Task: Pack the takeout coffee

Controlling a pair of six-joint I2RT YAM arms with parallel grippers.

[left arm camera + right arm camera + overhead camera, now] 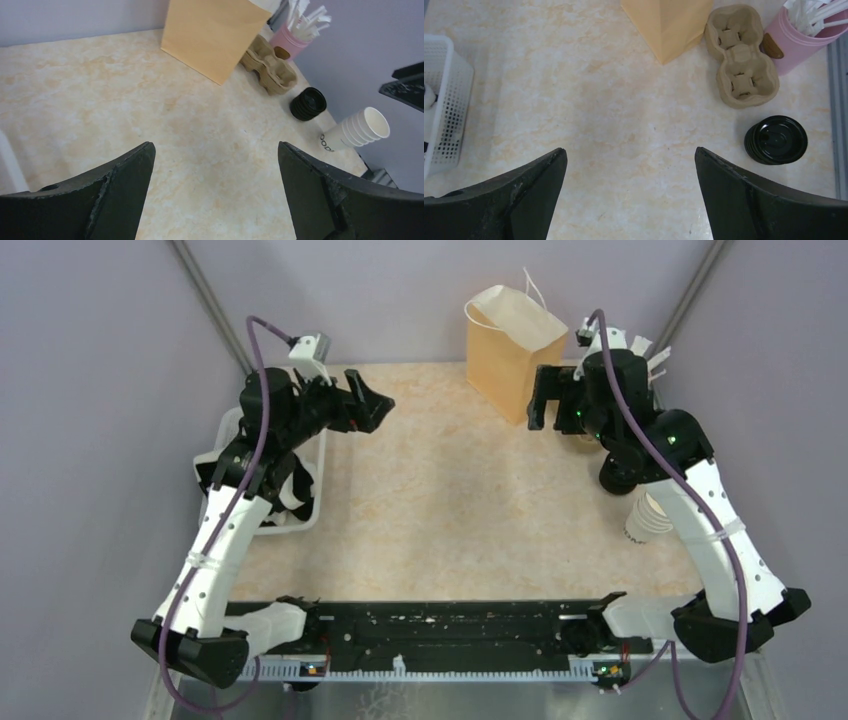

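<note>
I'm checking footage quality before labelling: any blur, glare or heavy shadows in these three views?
Top view: soft, even light, faint shadows on the table. Left wrist view: brown bag sharp, dark fingers of the open left claw slightly soft. Right wrist view: sharp, slight sheen on the black lids.

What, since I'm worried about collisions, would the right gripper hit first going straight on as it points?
Probably bare tabletop: the right gripper angles down at it, the brown paper bag farther ahead. Depth unclear.
</note>
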